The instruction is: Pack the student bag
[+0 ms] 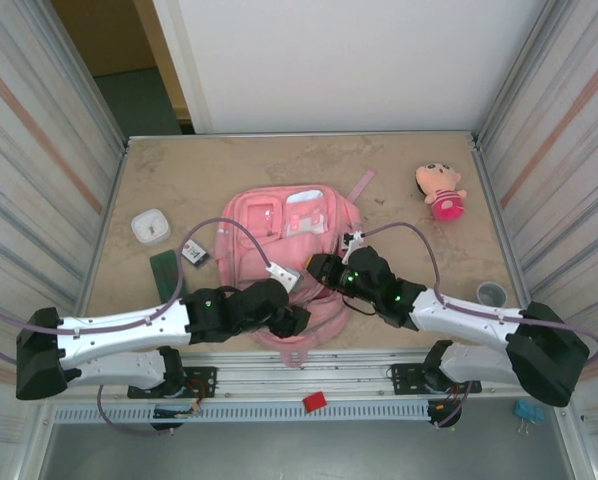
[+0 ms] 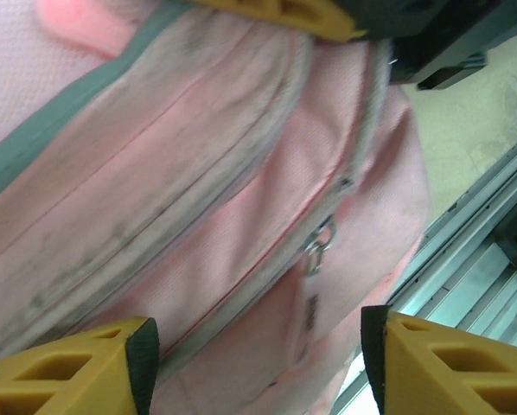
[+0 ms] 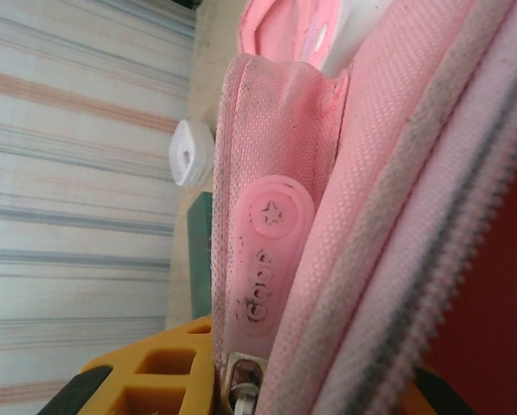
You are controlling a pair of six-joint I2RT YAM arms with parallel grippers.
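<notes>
The student bag (image 1: 309, 245) is matt woven cloth, with a metal zip slider (image 2: 321, 235) and a smooth rubbery pull tab (image 3: 263, 259).

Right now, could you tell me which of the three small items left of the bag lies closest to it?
The dark card, almost at the bag's left edge; the green slab and white box lie farther left.

Left arm (image 1: 119, 328) and right arm (image 1: 469, 318) hide parts of the student bag's (image 1: 329, 215) middle.
</notes>
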